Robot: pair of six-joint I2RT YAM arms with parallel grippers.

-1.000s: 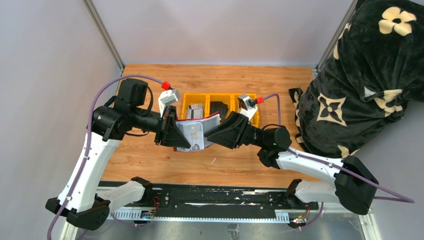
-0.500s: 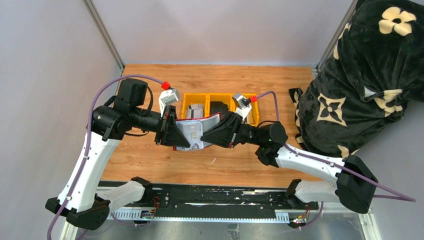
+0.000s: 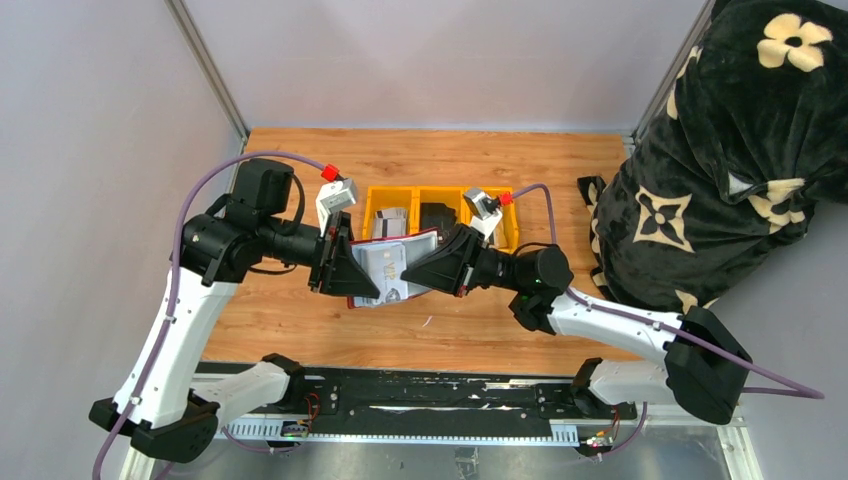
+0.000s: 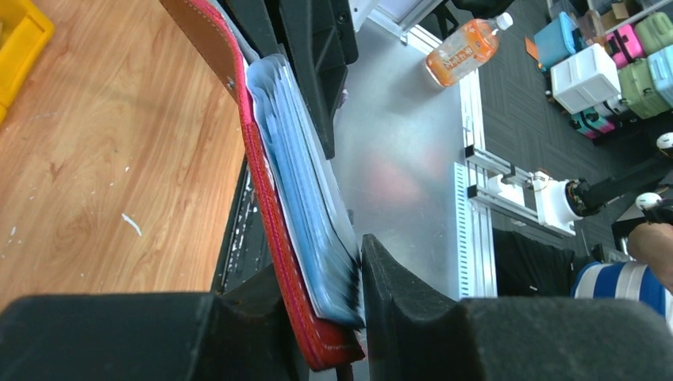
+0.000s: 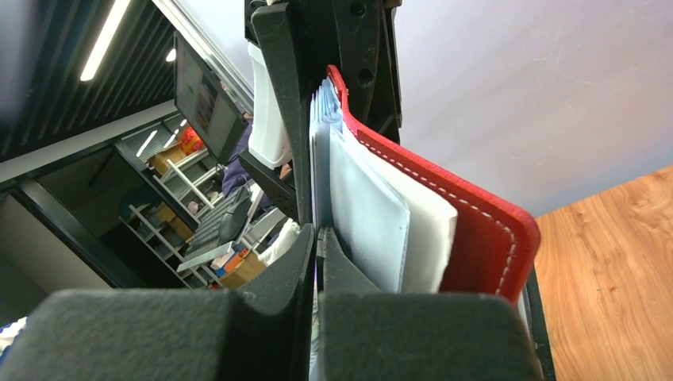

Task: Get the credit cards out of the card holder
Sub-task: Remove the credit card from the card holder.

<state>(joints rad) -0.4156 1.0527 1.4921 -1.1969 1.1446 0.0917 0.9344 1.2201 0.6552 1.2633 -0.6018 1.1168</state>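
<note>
Above wood-grain table (image 3: pixel 280 325), stitched red card holder (image 5: pixel 480 234) holds thin glossy cards (image 5: pixel 369 218).

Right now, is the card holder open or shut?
Open. From above, the card holder is spread wide, its pale inner pockets facing up, red cover showing only along the edge.

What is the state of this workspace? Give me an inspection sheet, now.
Surface: wooden table.
Job's things: card holder held open above it; credit cards lie in the yellow bin.
Clutter: black item in the bin's middle compartment.
Grippers: left gripper shut on the card holder; right gripper shut at its inner leaves.
Cables: purple cable along each arm.
Surroundings: black flowered cloth at right, grey walls.
</note>
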